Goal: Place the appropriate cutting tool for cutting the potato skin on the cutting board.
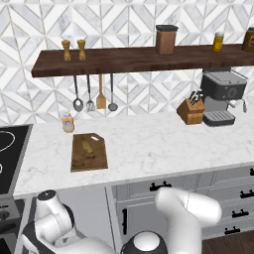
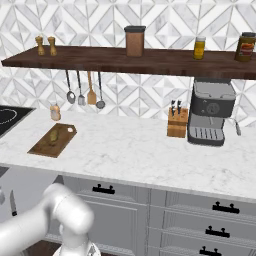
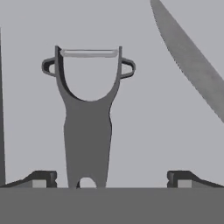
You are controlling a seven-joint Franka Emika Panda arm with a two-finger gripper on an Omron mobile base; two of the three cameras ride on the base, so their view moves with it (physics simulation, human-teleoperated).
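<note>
The grey metal peeler point(image 3: 87, 127) lies flat on a pale grey surface right under my hand, its loop head pointing away from me. My gripper point(image 3: 113, 180) is open, with one fingertip on each side of the peeler's handle and not touching it. The dark brown cutting board point(image 1: 94, 161) point(image 2: 42, 146) rests on the marble counter near the stove. The small yellowish potato point(image 1: 88, 147) point(image 2: 53, 135) lies on the board's far half.
A long grey knife blade point(image 3: 192, 61) lies diagonally to the right of the peeler. On the counter stand a knife block point(image 1: 191, 111), a coffee machine point(image 1: 223, 96) and a small jar point(image 1: 68, 122). Utensils point(image 1: 89, 96) hang under the wall shelf point(image 1: 134, 60). The stove point(image 1: 10, 154) lies left of the board.
</note>
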